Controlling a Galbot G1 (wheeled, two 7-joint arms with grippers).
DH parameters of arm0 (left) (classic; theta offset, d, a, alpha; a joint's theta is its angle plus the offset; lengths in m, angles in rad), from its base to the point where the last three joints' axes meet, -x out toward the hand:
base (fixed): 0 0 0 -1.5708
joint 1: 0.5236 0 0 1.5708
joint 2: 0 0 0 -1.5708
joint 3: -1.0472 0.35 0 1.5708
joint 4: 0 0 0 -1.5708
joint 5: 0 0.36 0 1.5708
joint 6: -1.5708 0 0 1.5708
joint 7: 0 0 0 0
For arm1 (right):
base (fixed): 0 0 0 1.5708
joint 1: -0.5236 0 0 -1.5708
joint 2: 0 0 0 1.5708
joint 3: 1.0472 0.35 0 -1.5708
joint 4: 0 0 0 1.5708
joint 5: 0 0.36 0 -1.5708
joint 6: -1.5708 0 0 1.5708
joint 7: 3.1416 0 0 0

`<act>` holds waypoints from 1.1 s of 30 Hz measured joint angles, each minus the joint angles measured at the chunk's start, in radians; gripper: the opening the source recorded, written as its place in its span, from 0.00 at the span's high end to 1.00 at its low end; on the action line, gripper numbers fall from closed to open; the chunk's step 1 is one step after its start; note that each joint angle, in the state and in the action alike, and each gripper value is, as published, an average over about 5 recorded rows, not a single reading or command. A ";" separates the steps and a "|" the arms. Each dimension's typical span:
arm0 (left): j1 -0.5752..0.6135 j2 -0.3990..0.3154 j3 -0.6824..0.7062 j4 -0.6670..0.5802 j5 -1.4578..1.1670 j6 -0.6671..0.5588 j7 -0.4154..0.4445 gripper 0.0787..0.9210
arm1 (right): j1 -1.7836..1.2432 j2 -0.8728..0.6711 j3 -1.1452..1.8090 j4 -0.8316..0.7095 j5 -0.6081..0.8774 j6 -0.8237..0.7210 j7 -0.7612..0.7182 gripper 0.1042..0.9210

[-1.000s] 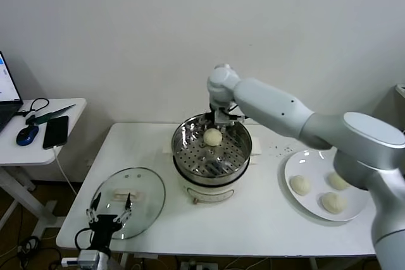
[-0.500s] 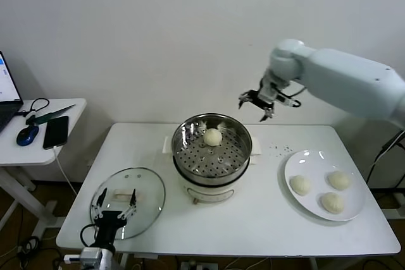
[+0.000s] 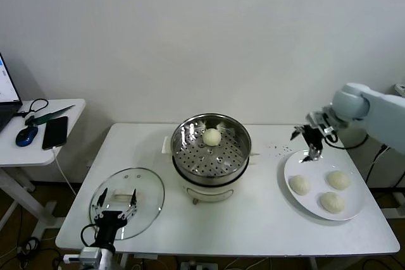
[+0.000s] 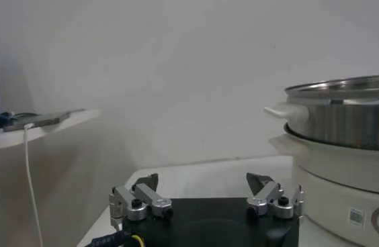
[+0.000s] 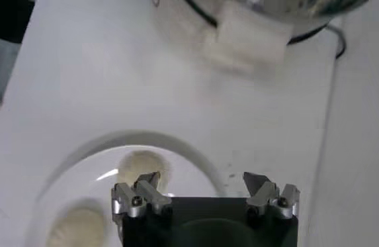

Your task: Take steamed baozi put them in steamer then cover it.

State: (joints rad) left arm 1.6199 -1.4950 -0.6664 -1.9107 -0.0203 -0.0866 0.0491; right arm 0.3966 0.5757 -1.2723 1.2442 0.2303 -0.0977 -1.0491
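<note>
I see one bun [image 3: 212, 136] lying on the perforated tray inside the steamer [image 3: 211, 156], toward its far side, with the pot standing uncovered in the middle of the white surface [image 3: 253, 219]. Three more buns [image 3: 300, 185] lie on a white plate [image 3: 354, 210] to the right of the steamer, apart from it. The glass lid [image 3: 130, 202] lies flat on the surface to the left of the steamer, near the front edge, its white handle facing up.

My right gripper [image 3: 308, 140] hangs over the far left rim of the plate, jaws wide open and holding nothing. From the head view I cannot judge how high it is above the plate. The right wrist view fills that in a little: the open gripper [image 5: 203, 194] looks straight down on the plate [image 5: 68, 174], with one bun [image 5: 139, 166] just beyond its fingers [image 5: 142, 191], and the steamer's white side handle [image 5: 246, 41] farther off.

My left gripper [image 3: 114, 214] sits parked low at the front left, over the near edge of the lid, jaws open and empty. Its wrist view shows the left gripper [image 4: 206, 198] level with the steamer's white base [image 4: 337, 181] and steel wall, seen from the side, which the head view cannot give.

A side desk [image 3: 38, 137] on the far left carries a phone [image 3: 56, 131] and a mouse [image 3: 27, 135].
</note>
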 measured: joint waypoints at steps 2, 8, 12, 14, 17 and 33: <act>-0.001 0.000 -0.001 0.000 0.000 0.002 0.000 0.12 | -0.056 -0.004 0.040 -0.016 -0.012 -0.011 -0.002 0.12; -0.003 -0.002 -0.004 0.003 0.003 0.006 -0.001 0.12 | -0.192 0.003 0.140 -0.071 -0.049 -0.025 -0.007 0.12; -0.001 -0.004 -0.004 0.004 0.008 0.006 -0.001 0.12 | -0.256 0.019 0.191 -0.107 -0.068 -0.029 -0.008 0.12; -0.001 -0.004 -0.004 0.005 0.010 0.006 -0.001 0.12 | -0.280 0.028 0.214 -0.125 -0.073 -0.031 -0.008 0.12; 0.000 -0.004 -0.004 0.006 0.012 0.005 -0.001 0.12 | -0.309 0.043 0.244 -0.147 -0.081 -0.032 -0.008 0.12; 0.009 -0.005 -0.002 0.007 0.023 -0.003 -0.003 0.12 | -0.358 0.102 0.306 -0.218 -0.107 -0.028 -0.015 0.17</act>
State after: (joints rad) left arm 1.6284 -1.5003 -0.6681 -1.9038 0.0029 -0.0894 0.0464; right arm 0.0384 0.6778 -0.9659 1.0264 0.1233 -0.1260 -1.0644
